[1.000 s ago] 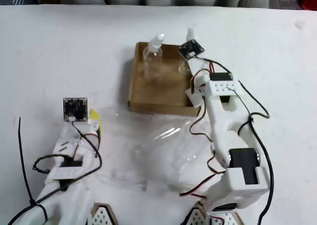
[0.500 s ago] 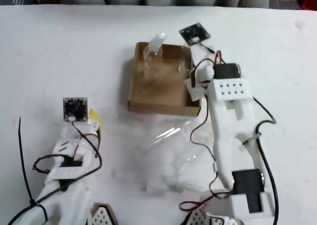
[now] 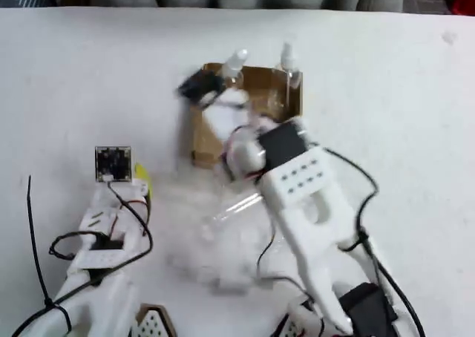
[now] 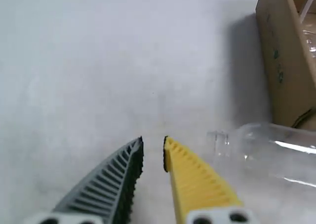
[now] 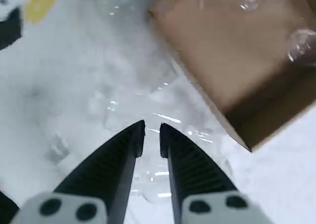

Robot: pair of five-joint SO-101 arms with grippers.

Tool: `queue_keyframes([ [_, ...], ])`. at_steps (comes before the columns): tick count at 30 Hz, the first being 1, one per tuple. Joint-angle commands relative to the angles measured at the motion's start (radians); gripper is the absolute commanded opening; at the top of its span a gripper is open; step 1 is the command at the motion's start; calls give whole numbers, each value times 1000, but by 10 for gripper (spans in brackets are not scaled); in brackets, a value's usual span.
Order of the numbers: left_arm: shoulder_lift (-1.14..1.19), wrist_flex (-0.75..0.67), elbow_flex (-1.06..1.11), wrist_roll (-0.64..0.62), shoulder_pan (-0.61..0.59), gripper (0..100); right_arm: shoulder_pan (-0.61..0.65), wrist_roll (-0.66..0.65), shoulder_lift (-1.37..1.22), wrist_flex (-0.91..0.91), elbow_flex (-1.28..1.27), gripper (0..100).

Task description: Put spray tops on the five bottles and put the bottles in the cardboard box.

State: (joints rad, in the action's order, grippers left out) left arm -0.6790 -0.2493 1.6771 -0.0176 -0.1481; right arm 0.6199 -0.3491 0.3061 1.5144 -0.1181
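The cardboard box sits at the table's middle back. Two clear bottles with white spray tops stand upright along its far wall. Several clear bottles without tops lie on the table in front of the box. My right arm stretches over the box's near left part. Its gripper is shut and empty, hovering above the lying bottles beside the box. My left gripper is shut and empty, low over the table, next to a topless bottle and near the box.
The left arm's yellow finger rests at the front left, with bare white table to its left and behind it. Loose cables hang from both arms. Bare table also lies right of the box.
The right arm left a bottle standing at the box's far right corner, then swung left across the box toward the lying bottles. The left arm stayed still.
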Motion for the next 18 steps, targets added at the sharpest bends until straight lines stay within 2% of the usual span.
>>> queue_keyframes([
  [1, -38, 196, -103, 3, -4, 75, 170, -110, -27, -96, -57, 63],
  [4, -28, 565, -285, 5, -50, 76, 191, -124, -93, -203, -124, 139],
  [6, -28, 733, -359, 12, -70, 76, 188, -126, -133, -260, -153, 156],
  [8, -28, 735, -365, 12, -81, 76, 179, -126, -156, -285, -172, 135],
  [13, -28, 578, -307, 5, -81, 76, 125, -112, -163, -288, -175, 24],
  [18, -28, 594, -308, 5, -79, 76, 21, 8, -170, -289, -176, 15],
])
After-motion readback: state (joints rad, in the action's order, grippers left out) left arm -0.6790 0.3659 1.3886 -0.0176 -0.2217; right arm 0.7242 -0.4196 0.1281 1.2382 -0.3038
